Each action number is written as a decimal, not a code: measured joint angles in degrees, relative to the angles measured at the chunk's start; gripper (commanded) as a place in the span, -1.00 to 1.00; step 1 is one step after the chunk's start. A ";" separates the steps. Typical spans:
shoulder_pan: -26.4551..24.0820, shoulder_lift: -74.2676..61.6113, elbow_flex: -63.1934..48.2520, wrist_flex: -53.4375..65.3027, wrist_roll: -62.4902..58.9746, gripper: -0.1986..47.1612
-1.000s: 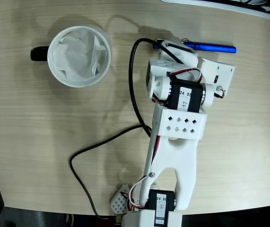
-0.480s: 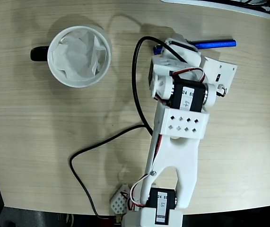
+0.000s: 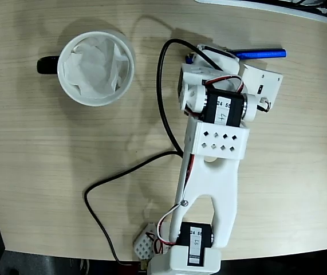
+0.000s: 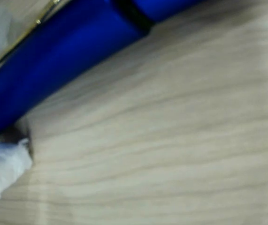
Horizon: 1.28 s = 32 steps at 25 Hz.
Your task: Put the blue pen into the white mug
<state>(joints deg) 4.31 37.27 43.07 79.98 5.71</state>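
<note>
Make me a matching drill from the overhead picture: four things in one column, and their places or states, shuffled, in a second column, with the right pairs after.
Things:
1. blue pen
2. white mug
3. black cable
4. crumpled paper

Places or states:
A. stands at the upper left, black handle pointing left
B. lies partly hidden under the arm's head, upper right
C. fills the inside of the mug
D. loops across the wooden table, left of the arm

Pairs: 1-B, 2-A, 3-D, 4-C
</note>
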 measured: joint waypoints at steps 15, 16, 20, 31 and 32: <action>0.00 0.00 0.00 -1.58 0.35 -0.99; 0.00 0.00 0.00 -1.58 0.62 -0.99; 0.00 0.00 0.00 -1.41 1.67 -0.99; 0.00 4.04 0.00 -0.97 2.81 -0.99; 0.00 4.48 0.00 -0.97 2.81 -0.99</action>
<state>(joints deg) 4.31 41.75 43.07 79.01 8.53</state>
